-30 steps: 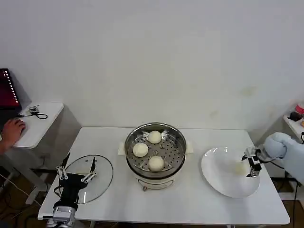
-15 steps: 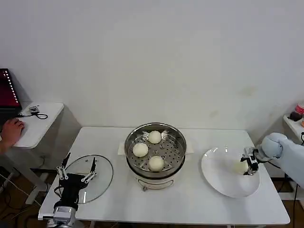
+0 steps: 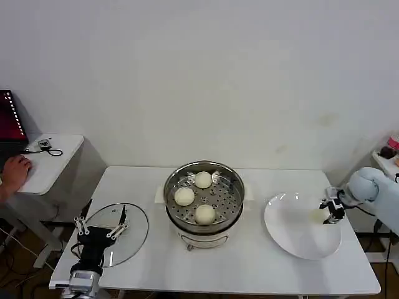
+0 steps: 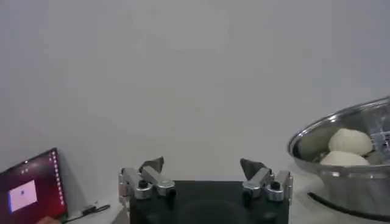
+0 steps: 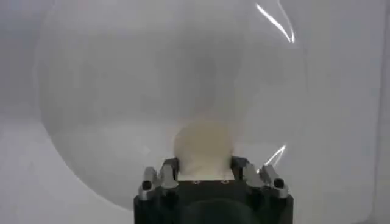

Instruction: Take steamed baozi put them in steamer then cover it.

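One baozi [image 5: 203, 146] seemingly between right end effector [image 5: 203, 172] fingers

A white table [image 3: 249, 261] carries the cover [image 3: 118, 232], steamer [image 3: 204, 199] and plate [image 3: 293, 233].

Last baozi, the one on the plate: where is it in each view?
Head view: baozi on the plate, right side, beside the right gripper.
Right wrist view: baozi on the plate, just ahead of that gripper.
Left wrist view: faces the steamer instead.
Shared landmark: the plate.
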`<state>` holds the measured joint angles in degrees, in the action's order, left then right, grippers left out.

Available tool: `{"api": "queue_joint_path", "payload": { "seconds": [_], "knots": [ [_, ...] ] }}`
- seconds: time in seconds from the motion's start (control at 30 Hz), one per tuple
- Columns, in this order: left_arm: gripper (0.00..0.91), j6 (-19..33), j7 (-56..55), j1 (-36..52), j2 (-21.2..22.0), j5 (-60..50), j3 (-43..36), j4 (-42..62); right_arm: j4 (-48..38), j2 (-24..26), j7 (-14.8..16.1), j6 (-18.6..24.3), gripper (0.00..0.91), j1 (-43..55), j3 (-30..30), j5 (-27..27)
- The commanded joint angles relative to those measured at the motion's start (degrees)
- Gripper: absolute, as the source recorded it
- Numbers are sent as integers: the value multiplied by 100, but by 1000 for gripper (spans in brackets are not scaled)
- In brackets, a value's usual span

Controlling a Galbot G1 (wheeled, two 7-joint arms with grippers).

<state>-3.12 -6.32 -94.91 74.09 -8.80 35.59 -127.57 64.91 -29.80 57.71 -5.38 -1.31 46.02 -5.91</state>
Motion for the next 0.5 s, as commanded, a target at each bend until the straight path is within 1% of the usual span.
{"api": "queue_joint_path", "payload": {
  "seconds": [0.03,0.17,0.23,0.27,0.37,0.4,0.43,0.47,0.5],
  "knots": [
    [907,-35,5,85,-46,-8,-30,85,1214,452,39,-262,584,1221,380,506],
    [907,-71,8,165,-103,-4,-31,132,1766,410,110,-562,584,2172,727,1016],
    [907,-80,9,194,-140,2,-18,163,1908,305,85,-663,584,2691,1091,1240],
    [907,-81,10,197,-155,8,-12,171,2047,157,52,-783,584,3251,1395,1452],
    [907,-91,8,205,-205,30,2,151,2400,-216,-131,-1073,595,3871,1926,1949],
    [907,-96,9,212,-208,33,5,143,2551,-376,-178,-1141,595,4010,2041,2026],
    [907,-103,9,216,-207,32,4,137,2670,-517,-270,-1253,595,4103,2165,2216],
    [907,-107,10,222,-205,29,-2,130,2787,-682,-398,-1384,595,4173,2233,2367],
    [907,-108,9,221,-205,27,-4,127,2919,-817,-463,-1576,595,4231,2300,2573]
  ]
}}
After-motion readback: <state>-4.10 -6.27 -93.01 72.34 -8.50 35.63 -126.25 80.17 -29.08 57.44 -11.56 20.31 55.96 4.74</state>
